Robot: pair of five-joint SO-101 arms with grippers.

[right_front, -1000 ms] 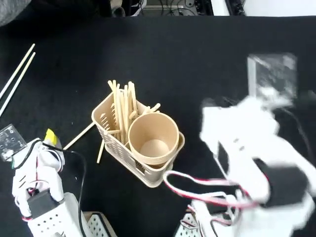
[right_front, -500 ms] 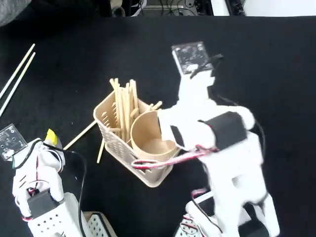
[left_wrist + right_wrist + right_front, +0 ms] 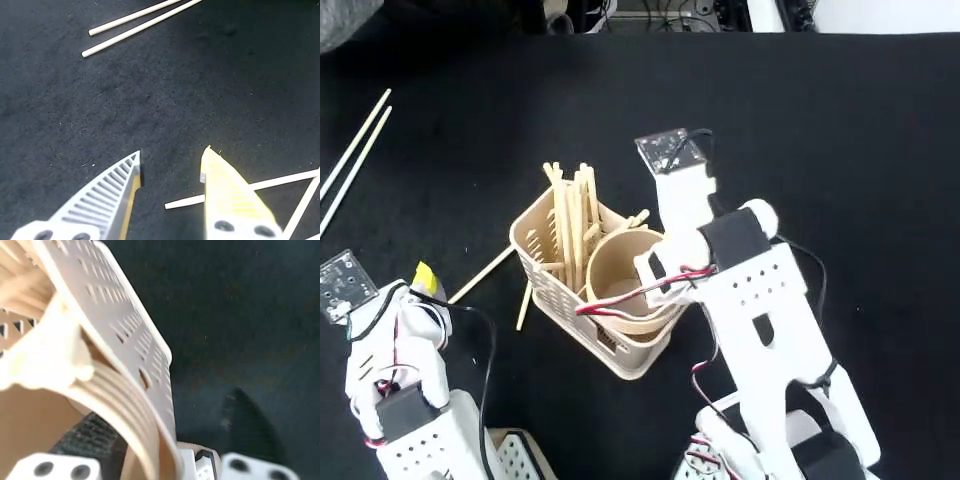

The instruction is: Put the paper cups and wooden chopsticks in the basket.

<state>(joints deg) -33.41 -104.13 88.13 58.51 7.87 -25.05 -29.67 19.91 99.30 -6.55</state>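
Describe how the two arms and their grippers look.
Both arms are white shells with black motor blocks. The left arm trails a black cable; the left gripper has one white ribbed finger and one yellow finger, both pointed. The right arm has a perforated panel and red and white wires; the right gripper has dark fingers.

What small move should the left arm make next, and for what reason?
Probably lower the left gripper and shift it over the nearest chopstick. Its jaws stand open above the black table, this stick's end lies loose beside the yellow finger, and it is not yet in the basket.
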